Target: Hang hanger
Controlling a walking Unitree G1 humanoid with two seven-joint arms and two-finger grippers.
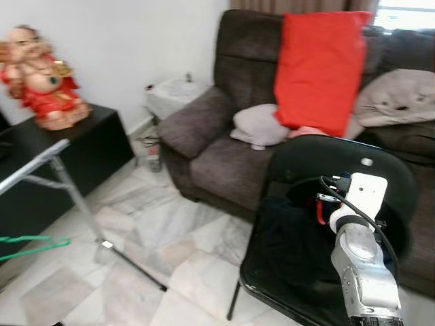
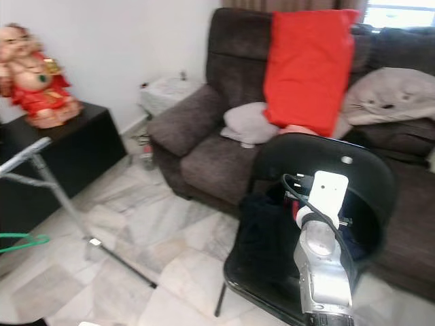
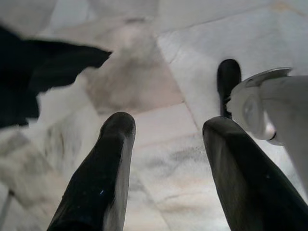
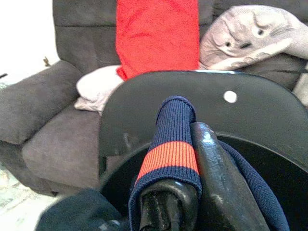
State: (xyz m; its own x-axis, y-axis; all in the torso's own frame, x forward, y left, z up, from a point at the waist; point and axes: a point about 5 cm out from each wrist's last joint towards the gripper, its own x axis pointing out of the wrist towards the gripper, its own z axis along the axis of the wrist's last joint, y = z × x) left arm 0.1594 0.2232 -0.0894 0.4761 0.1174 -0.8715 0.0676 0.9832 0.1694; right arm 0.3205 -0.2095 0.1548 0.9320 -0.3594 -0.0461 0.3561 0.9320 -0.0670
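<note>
Right claw (image 4: 185,159): clenched on a navy knit cuff with an orange band (image 4: 169,149), over the black plastic chair (image 1: 380,176).
Left claw (image 3: 168,139): released, fingers apart, above the marble tile floor (image 3: 154,86).
Green wire hanger (image 1: 30,246): robot's left, low, beside the silver metal rack pole (image 1: 75,197).
Dark clothes (image 1: 289,241): piled on chair seat.
Brown fabric sofa (image 1: 224,156): behind chair, red cushion (image 1: 318,68) upright against its back.
</note>
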